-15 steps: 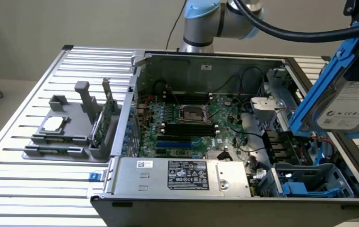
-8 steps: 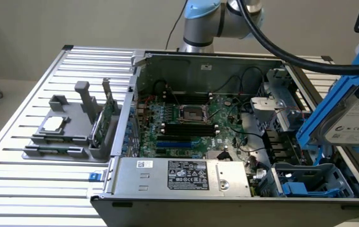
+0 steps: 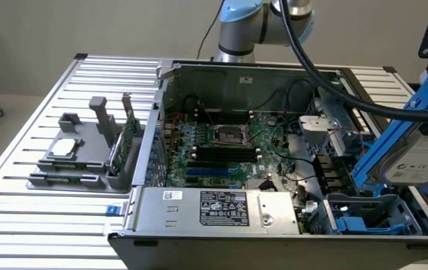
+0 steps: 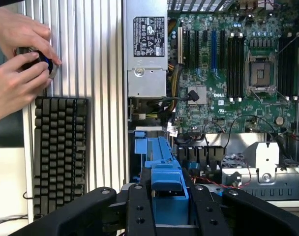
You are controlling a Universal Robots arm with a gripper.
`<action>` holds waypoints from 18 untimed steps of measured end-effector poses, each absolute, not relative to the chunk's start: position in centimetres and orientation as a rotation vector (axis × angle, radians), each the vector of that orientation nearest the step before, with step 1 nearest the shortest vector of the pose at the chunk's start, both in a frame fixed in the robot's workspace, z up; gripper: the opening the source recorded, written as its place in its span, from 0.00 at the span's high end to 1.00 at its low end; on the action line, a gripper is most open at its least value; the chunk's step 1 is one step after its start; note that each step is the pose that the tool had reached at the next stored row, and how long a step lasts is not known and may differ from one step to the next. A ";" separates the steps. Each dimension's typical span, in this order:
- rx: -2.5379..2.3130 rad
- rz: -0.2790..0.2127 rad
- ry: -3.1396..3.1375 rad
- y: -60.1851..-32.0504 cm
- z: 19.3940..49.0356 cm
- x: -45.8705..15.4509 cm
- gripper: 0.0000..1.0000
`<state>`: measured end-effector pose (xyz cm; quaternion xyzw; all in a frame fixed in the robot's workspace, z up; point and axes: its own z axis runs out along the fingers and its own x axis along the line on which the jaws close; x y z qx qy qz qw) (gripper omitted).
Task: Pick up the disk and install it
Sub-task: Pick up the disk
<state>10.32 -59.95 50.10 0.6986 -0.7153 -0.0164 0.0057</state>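
Above the corner of the open computer case toward the exterior view's right, the disk hangs in the air, tilted; its white-labelled metal face is turned outward and its blue carrier frame runs down the side nearest the case; it touches nothing of the case. The gripper is closed on it; in the wrist view two black fingers flank the blue end of the carrier and press on it from both sides. I judge this to be a hold across the frame rather than on the bare metal, which leaves the label face clear. Just below the disk, inside the case at that same corner, stands the blue drive bay, open at the top; the tilt probably serves to bring the disk's lower edge toward that opening, though I cannot tell how well the two line up. Pickup is done; the install is not.

Elsewhere inside the case lie the motherboard and the labelled power supply. Outside it, on the slatted counter, a grey parts holder keeps a green circuit card upright and a small silver chip flat, well apart from the disk. Beside the case, a keyboard rests on the counter; a person's hands hold a small object near it, away from the gripper.
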 end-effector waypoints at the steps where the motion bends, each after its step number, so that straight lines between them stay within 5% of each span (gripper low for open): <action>1: 2.187 -0.051 -2.239 -60.0 49.9 10.3 0.67; 18: 2.186 -0.051 -2.239 -59.8 46.8 10.5 0.67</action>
